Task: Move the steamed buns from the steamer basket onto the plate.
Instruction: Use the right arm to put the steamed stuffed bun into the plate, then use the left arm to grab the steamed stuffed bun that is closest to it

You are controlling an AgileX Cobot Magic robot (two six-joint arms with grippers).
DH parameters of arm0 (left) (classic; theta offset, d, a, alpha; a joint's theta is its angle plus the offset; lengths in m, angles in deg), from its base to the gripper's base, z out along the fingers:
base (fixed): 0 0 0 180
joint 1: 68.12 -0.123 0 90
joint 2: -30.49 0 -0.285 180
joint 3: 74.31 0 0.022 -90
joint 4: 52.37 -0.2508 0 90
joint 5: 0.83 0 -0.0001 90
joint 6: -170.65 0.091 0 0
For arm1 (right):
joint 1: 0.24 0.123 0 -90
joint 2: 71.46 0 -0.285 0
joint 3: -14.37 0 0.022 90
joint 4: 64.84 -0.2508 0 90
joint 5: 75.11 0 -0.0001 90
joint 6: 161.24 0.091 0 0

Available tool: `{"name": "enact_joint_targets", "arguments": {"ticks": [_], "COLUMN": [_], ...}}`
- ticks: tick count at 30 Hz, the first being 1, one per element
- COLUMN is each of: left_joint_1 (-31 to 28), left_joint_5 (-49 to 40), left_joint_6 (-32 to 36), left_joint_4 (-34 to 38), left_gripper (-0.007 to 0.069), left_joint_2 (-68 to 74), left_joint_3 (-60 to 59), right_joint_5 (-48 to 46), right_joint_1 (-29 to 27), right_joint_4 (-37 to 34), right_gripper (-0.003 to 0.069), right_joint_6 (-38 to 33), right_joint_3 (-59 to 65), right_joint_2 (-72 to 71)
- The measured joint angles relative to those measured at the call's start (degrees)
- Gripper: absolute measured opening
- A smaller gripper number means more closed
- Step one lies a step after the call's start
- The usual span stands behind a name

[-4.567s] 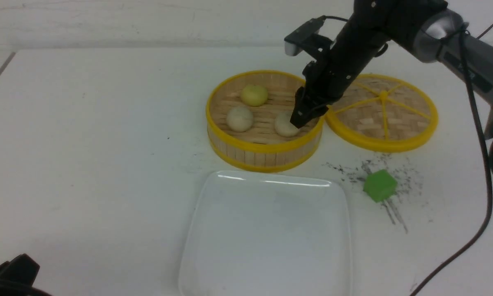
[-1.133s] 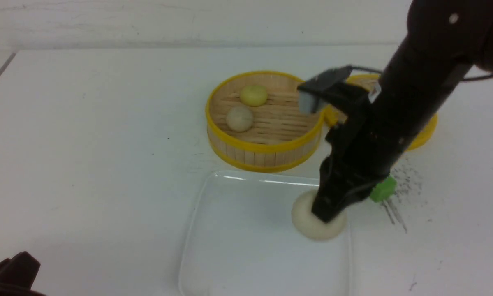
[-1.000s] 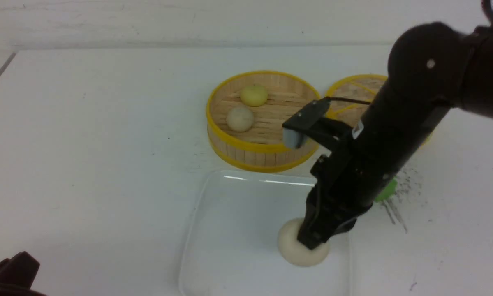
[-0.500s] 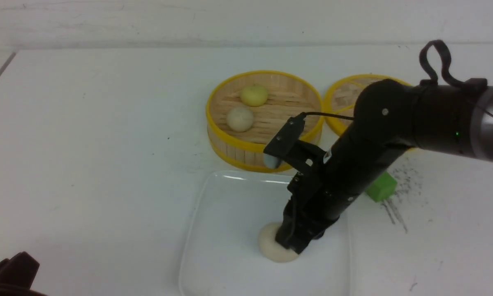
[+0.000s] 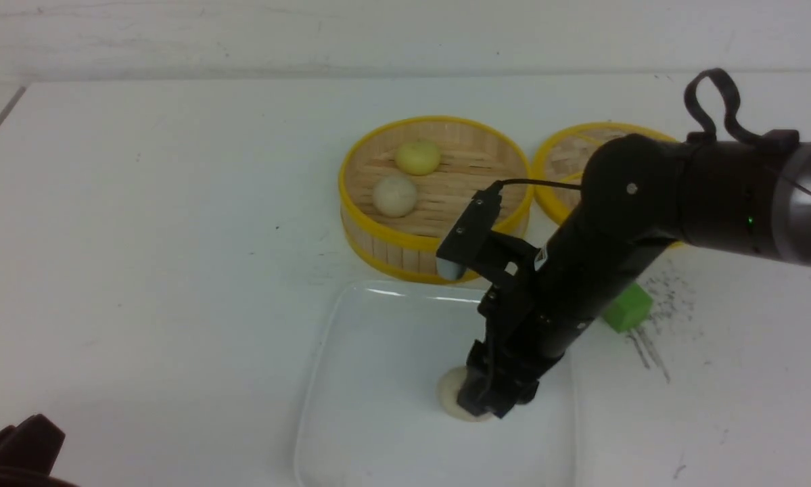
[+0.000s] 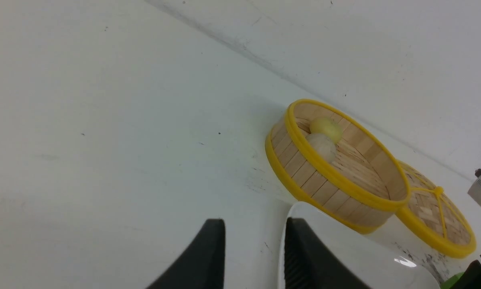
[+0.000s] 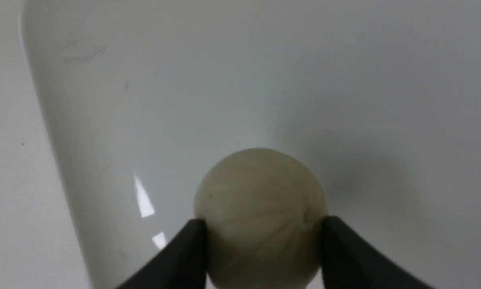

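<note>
- Jaws of the left gripper (image 6: 254, 230): you see two black fingers parted by a narrow gap with nothing between them. It sits nearest you, low at the near left of the front view, well apart from the buns.
- Jaws of the right gripper (image 5: 486, 404): set astride the first pale beige-white pleated bun (image 7: 260, 188), one black finger (image 7: 184, 257) tight at each side. You can't tell whether they press it or are clear of it.
- That bun rests on the large glossy white square plate (image 5: 378, 352), in its right half, and is the only bun there.
- The plate lies flat on the white table (image 5: 141, 237), just in front of the basket.
- A small green cube (image 5: 627, 308) sits on the table just right of the plate's far right corner, among dark scuff marks.
- The round bamboo-slat steamer basket with yellow rims (image 5: 412, 253) stands upright behind the plate.
- Two buns are inside it: the second pale beige-white bun (image 5: 394, 196) toward the left, and the pale yellow bun (image 5: 417, 156) just behind it near the far wall. They are not touching.
- A flat woven yellow-rimmed lid (image 5: 567, 159) lies right of the basket, rims about touching, partly hidden by the right arm.
</note>
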Motion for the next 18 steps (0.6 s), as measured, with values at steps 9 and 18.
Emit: {"name": "enact_joint_targets", "arguments": {"ticks": [9,18], "left_joint_1": [0.0,0.0], "left_joint_5": [-0.17,-0.4], "left_joint_6": [0.0,5.54], "left_joint_4": [0.0,3.91], "left_gripper": [0.0244,0.0244], "left_joint_2": [0.0,0.29], "left_joint_3": [0.0,1.48], "right_joint_5": [-1.35,-1.36], "right_joint_1": [0.04,0.04], "right_joint_4": [3.05,17.81], "right_gripper": [0.0587,0.0585], "right_joint_6": [0.6,12.48], "right_joint_3": [0.0,0.0], "right_joint_2": [-1.59,-14.2]}}
